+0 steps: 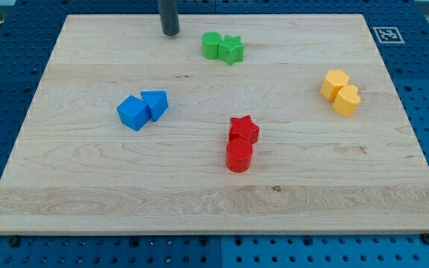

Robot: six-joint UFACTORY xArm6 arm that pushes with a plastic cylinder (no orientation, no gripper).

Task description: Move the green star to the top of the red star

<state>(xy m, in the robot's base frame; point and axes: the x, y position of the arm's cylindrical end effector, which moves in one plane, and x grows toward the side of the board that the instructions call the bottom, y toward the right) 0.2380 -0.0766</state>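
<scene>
At the view's left lie the blue cube (132,113) and the blue triangular block (156,103), touching each other, far from the work. They play no part in this step.

Next, near the view's top, is my tip (170,32). It rests on the wooden board (65,186), to the left of the green pair and a little above it, not touching any block. The arm has no jaws; it ends only in this rod, so nothing is held.

The green round block (211,45) touches the left side of the green star (231,50). The star must go to the place just above the red star (243,130), which sits below it in the middle of the board, with the red cylinder (238,157) touching its lower side.

To do the step well, I judge the tip should go around to the upper side of the green star and push it downward, slightly to the right. A push from the left would take the green round block along. The push should be slow and stop before the green star hits the red one.

At the view's right are the yellow hexagonal block (334,83) and a yellow rounded block (347,100), touching.

I can read no words. Just outside the board's top right corner is 1 square black and white marker (387,34).
</scene>
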